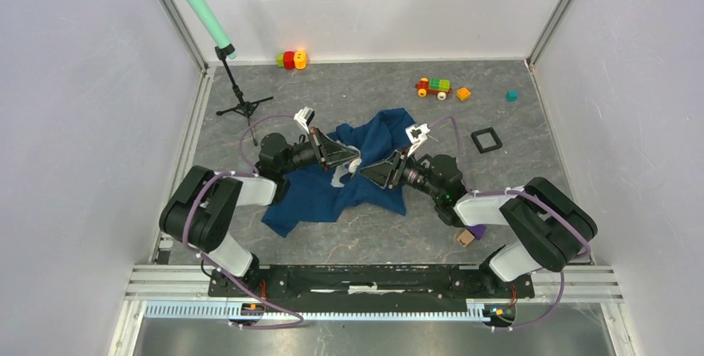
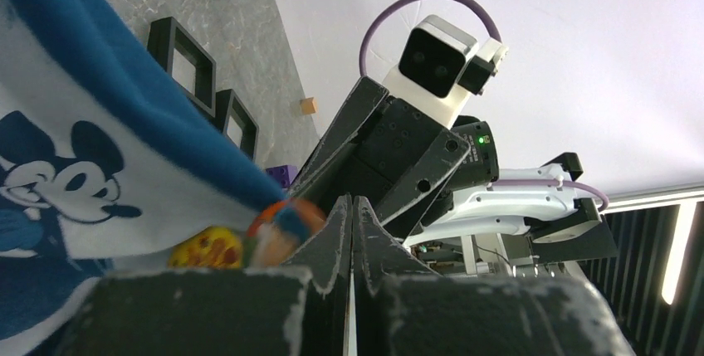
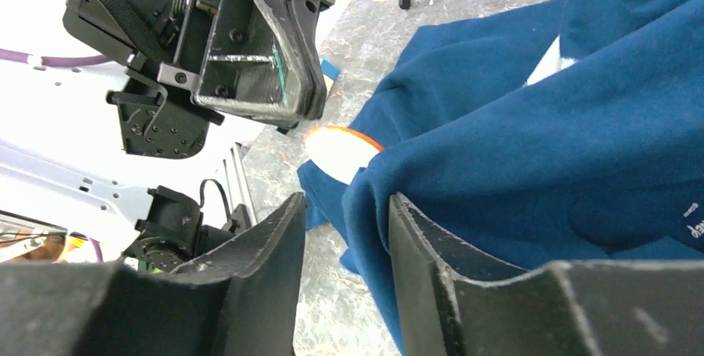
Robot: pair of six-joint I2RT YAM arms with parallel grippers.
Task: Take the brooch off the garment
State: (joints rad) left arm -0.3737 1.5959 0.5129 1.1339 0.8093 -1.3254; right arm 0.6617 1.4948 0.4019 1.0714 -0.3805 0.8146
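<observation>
Grey marbled table (image 1: 390, 236), white walls on three sides. Far left: tripod stand (image 1: 239, 95) carrying a pale green tube (image 1: 198, 6). Red-and-yellow blocks (image 1: 290, 59) sit by the far wall.

Writing: small white lettering (image 3: 689, 219) on the blue cloth, too small to read. The only print is a cartoon mouse (image 2: 70, 182), blue on a white chest panel.

Garment (image 1: 311, 198): dark blue, crumpled at table centre between the two arms. Long axis runs diagonally, near-left corner to far-right corner.

Left gripper (image 2: 353, 205): over the garment, pointing right. Jaws together, no gap. Cannot tell whether cloth is pinched between them.

Brooch (image 3: 339, 150): round disc with a pale face and orange rim, so no long axis. It sits on a blue fold just beside the left fingertips, between the two grippers. The fold partly covers it, and the visible face is turned up toward the left gripper. A yellow piece (image 2: 207, 250) with red flecks lies just left of it in the left wrist view, half under cloth; identity unclear.

Right gripper (image 3: 347, 200): points left, facing the left gripper, close to it. Jaws apart; a garment fold lies in the gap, against one finger (image 3: 432, 273) and clear of the other.

Far right: toy train (image 1: 433, 86), orange cube (image 1: 463, 94), teal cube (image 1: 512, 95). Black square frame (image 1: 486, 139) lies nearer. Wooden cube (image 1: 465, 237) sits by the right arm's base.
</observation>
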